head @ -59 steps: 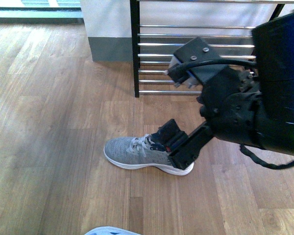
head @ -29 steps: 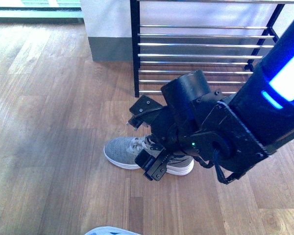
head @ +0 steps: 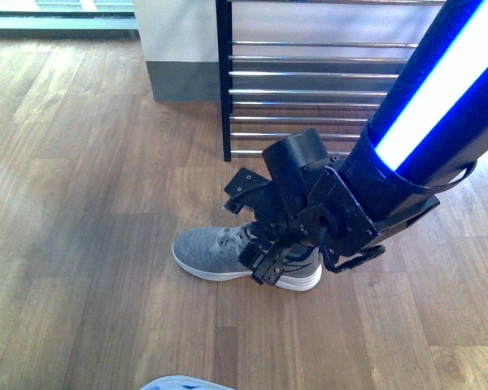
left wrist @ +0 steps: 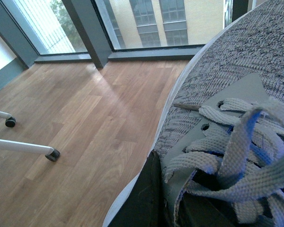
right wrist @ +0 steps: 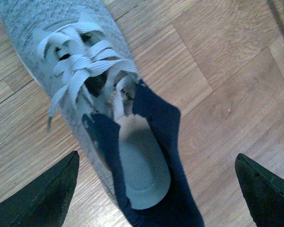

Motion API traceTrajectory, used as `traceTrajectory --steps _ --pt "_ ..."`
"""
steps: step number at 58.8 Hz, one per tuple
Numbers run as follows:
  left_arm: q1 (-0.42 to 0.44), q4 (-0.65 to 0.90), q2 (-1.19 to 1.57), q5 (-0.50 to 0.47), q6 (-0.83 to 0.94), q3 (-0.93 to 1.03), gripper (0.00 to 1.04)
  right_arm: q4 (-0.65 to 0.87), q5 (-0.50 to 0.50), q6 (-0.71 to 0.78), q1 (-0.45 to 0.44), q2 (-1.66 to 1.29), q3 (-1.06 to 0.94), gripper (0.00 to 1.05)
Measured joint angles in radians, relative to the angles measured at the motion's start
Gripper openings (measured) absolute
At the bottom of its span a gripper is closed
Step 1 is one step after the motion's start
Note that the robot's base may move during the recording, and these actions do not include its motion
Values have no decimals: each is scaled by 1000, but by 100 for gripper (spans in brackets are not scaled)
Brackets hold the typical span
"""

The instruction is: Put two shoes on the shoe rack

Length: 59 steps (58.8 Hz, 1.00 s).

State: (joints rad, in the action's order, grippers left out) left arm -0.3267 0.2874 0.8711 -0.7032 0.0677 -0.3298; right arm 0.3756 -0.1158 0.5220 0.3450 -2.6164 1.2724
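Now | right pincer (right wrist: 155, 156) spread astride shoe (right wrist: 92, 71) | insole (right wrist: 142, 165) hidden in front view | left pincer (left wrist: 144, 203): cannot tell

Black right arm (head: 390, 191), blue-white light strip (head: 429, 101), looped cable (head: 354, 258), dark gripper (right wrist: 156, 157)

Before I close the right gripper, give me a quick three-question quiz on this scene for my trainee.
1. True or false: the shoe under the right gripper lies on the rack.
2. In the right wrist view, the right gripper is: A) open, with a finger on either side of the shoe; B) shut on the shoe; C) shut on a rack bar.
3. In the front view, toward which side does the shoe's toe point?

Key:
1. False. It lies on the floor in front of the rack.
2. A.
3. Left.
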Motion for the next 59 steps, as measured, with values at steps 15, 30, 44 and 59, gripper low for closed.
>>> traceTrajectory --steps 15,30,44,59 --pt "0 0 0 0 0 0 2 -6 -22 19 -21 -24 33 95" --pt "0 0 0 0 0 0 2 16 -56 75 -48 -58 78 95" --pt "0 0 0 0 0 0 2 24 -77 104 -63 -101 118 95" --pt "0 0 0 0 0 0 2 35 -71 102 -50 -194 182 80"
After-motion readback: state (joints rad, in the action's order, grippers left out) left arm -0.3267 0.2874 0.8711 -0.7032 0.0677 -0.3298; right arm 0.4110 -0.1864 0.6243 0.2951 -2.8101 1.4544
